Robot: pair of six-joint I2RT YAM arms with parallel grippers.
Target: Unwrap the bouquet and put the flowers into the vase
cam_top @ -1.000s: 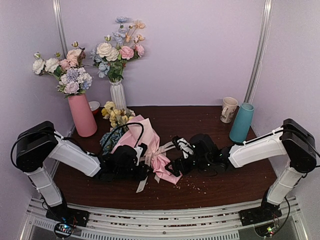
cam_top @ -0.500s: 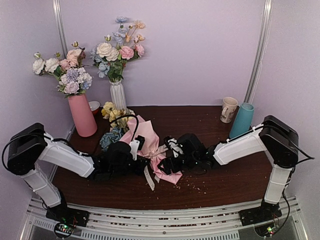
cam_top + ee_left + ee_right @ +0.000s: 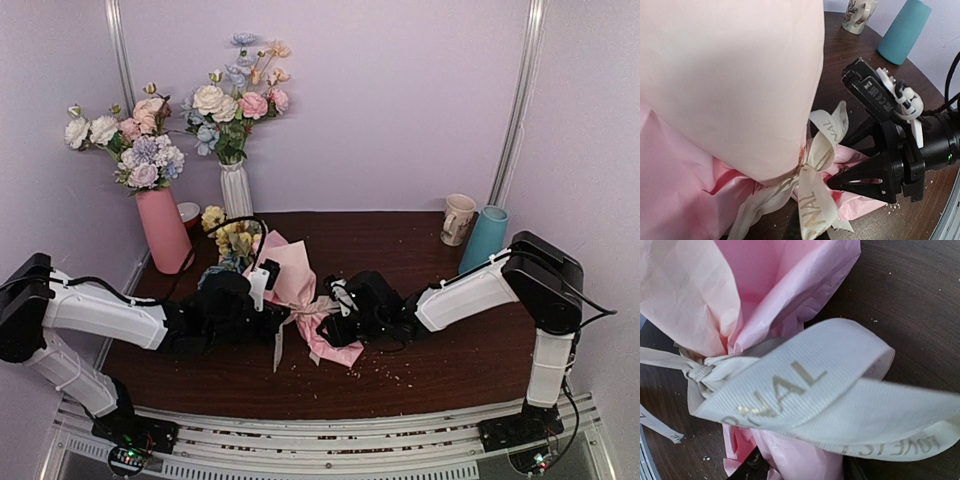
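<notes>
The bouquet point(image 3: 285, 280) lies on the table, its pink paper cone tied with a cream ribbon bow point(image 3: 820, 150). Its flowers point(image 3: 228, 240), yellow and blue, point to the back left. My left gripper point(image 3: 277, 320) is raised above the table at the bow's left and is shut on a ribbon tail point(image 3: 815, 215) that runs to it. My right gripper point(image 3: 333, 322) faces it from the right, jaws apart around the wrap's pink tail and a ribbon loop point(image 3: 805, 385); its black fingers point(image 3: 860, 182) show in the left wrist view. The teal vase point(image 3: 484, 245) stands at the back right.
A cream mug point(image 3: 458, 218) stands beside the teal vase. A pink vase point(image 3: 165, 230) and a white ribbed vase point(image 3: 236, 190), both filled with flowers, stand at the back left. Crumbs lie on the dark wooden table point(image 3: 440, 360) in front of the bouquet.
My left gripper has shut on the ribbon tail and lifted it. My right gripper has slid left up to the bow, and its jaws have narrowed.
</notes>
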